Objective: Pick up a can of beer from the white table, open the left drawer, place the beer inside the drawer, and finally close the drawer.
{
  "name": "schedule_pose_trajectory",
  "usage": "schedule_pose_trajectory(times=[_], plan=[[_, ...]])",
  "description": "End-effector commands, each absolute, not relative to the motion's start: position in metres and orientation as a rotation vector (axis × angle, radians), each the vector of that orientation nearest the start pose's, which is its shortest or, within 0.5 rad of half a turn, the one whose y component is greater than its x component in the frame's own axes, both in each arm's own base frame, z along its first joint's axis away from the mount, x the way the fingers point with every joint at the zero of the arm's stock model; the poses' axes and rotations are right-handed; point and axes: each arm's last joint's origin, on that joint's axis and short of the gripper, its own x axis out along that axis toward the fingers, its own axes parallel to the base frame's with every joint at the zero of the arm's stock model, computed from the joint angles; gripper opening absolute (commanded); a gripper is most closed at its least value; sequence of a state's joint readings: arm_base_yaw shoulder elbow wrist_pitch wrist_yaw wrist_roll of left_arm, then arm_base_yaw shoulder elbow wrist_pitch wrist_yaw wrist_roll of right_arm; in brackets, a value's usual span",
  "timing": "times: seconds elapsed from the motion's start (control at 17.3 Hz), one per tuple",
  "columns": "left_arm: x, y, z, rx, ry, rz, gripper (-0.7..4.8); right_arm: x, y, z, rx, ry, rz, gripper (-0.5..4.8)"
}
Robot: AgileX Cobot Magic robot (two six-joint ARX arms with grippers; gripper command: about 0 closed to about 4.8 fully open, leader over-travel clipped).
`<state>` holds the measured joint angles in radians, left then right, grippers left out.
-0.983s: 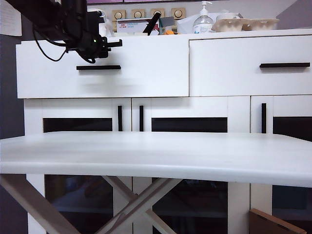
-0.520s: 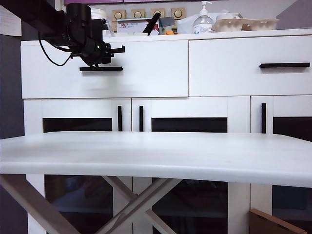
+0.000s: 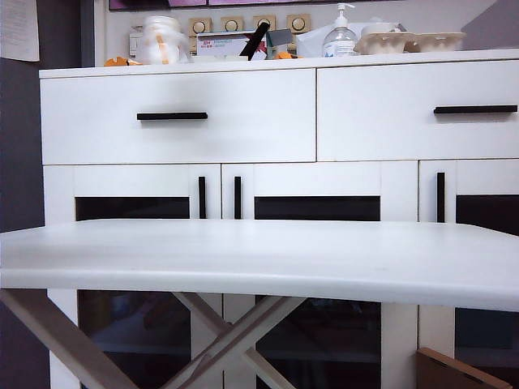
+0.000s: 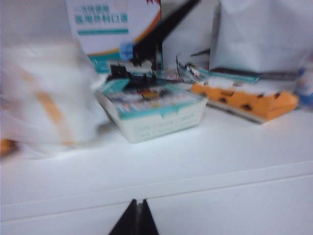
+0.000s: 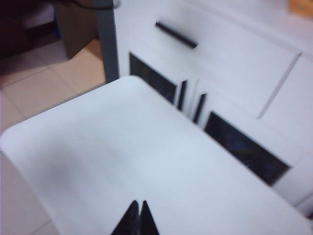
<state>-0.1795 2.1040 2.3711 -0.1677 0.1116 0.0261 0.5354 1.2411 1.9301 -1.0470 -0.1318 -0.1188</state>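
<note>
Can of beer: not showing up in any view, so can't tell where it's sitting.

Left drawer [image 3: 243, 130] sitting fully shut, front lying flush with the right drawer [image 3: 389, 113] next to it, black bar handle [image 3: 172, 116] hanging free with nothing touching it. Same drawer also showing in the right wrist view [image 5: 230, 63], a bit blurry, at the far side beyond the bench.

Bench [image 3: 259, 255] filling the near part of the exterior view as a plain white top, with light wooden crossed legs [image 3: 219, 340] running underneath.

Left hand [image 4: 137, 203] pinched completely closed, the two dark fingertips pressing together, holding nothing. Hovering up at the front edge of the cabinet top [image 4: 195, 156] and pointing toward the clutter there: a teal-trimmed box [image 4: 156, 110] straight ahead, an orange packet [image 4: 244, 100] to the right of it, a blurry white bag [image 4: 44, 98] to the left. Not showing up in the exterior view at all.

Right hand [image 5: 137, 204] also clamped fully closed on nothing, tips touching. Hanging above the bench [image 5: 146, 161], looking down across the top toward its left far corner and the tiled floor [image 5: 44, 83] beyond.

Further back on the cabinet top in the exterior view: a clear pump bottle [image 3: 338, 36] standing upright, egg cartons [image 3: 413, 39] just right of it.
</note>
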Motion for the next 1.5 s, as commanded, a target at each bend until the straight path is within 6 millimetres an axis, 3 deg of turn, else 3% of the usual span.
schedule_pose_trajectory(times=[0.06, 0.17, 0.35, 0.58, 0.75, 0.92, 1.04, 1.1, 1.21, 1.33, 1.44, 1.5], plan=[[0.416, -0.079, 0.501, 0.024, -0.054, -0.297, -0.06, 0.136, 0.083, 0.514, -0.239, 0.411, 0.674, -0.01], [0.367, -0.070, 0.536, 0.024, -0.061, -0.297, -0.06, 0.132, 0.081, 0.504, -0.250, 0.451, 0.703, -0.01], [0.314, -0.061, 0.566, 0.038, -0.080, -0.326, -0.06, 0.123, 0.081, 0.488, -0.164, 0.368, 0.833, -0.01], [0.249, -0.054, 0.580, 0.102, 0.002, -0.378, -0.06, 0.108, 0.071, 0.456, -0.148, 0.330, 0.801, -0.01], [0.187, -0.042, 0.592, 0.145, 0.005, -0.395, -0.06, 0.093, 0.062, 0.431, -0.077, 0.235, 0.785, -0.01], [0.112, -0.027, 0.590, 0.138, -0.059, -0.357, -0.06, 0.083, 0.055, 0.388, -0.060, 0.100, 0.744, 0.00], [0.074, -0.018, 0.574, 0.126, -0.072, -0.317, -0.06, 0.079, 0.053, 0.367, -0.058, 0.082, 0.744, 0.00], [0.053, -0.014, 0.554, 0.123, -0.094, -0.296, -0.06, 0.077, 0.052, 0.356, -0.059, 0.090, 0.751, 0.00], [0.033, -0.010, 0.514, 0.115, -0.161, -0.292, -0.06, 0.077, 0.052, 0.346, -0.063, 0.122, 0.756, 0.00], [0.027, -0.009, 0.470, 0.087, -0.185, -0.293, -0.06, 0.077, 0.053, 0.343, -0.065, 0.150, 0.785, 0.00], [0.031, -0.009, 0.404, -0.010, -0.152, -0.296, -0.06, 0.076, 0.053, 0.343, -0.065, 0.152, 0.794, 0.00], [0.035, -0.009, 0.381, -0.010, -0.130, -0.265, -0.06, 0.076, 0.053, 0.343, -0.065, 0.152, 0.795, 0.00]])
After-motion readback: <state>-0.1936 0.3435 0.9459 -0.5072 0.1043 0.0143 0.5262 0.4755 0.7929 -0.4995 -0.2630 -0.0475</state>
